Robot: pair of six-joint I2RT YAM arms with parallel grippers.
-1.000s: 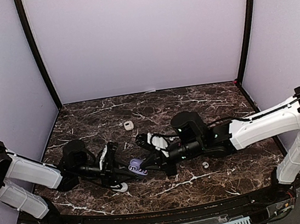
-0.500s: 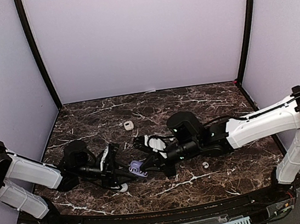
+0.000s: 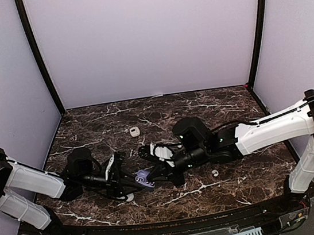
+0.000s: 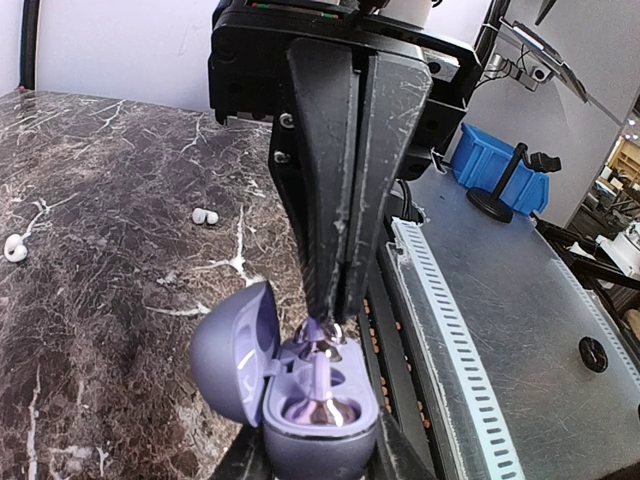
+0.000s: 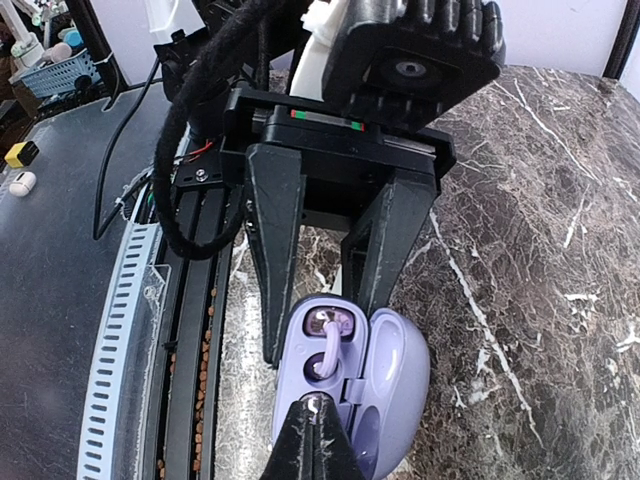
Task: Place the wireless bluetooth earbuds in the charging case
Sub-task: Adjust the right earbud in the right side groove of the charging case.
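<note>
A: What is being shown from above?
B: The open lilac charging case [image 3: 145, 178] is being grasped by the left gripper [image 3: 138, 182] toward the near edge of the worktop [image 3: 231, 107], left of its middle. The right gripper [image 3: 153, 174] is being held over it from the right. A white earbud [image 3: 215, 173] is being seen lying apart, nearer the right edge.

A: And from the left wrist?
B: The charging case is being clamped at its sides, its lid [image 4: 232, 365] tipped open to the left. A lilac earbud [image 4: 322, 334] is being pinched by the right gripper's clenched fingertips [image 4: 320, 270] just above the far slot. A second lilac earbud [image 4: 322, 410] is being cradled in the near slot.

A: The right wrist?
B: The pinched earbud is being held at the open base; whether it is touching cannot be told. The left gripper's fingers [image 5: 275, 250] are being pressed against both sides of the case.
</note>
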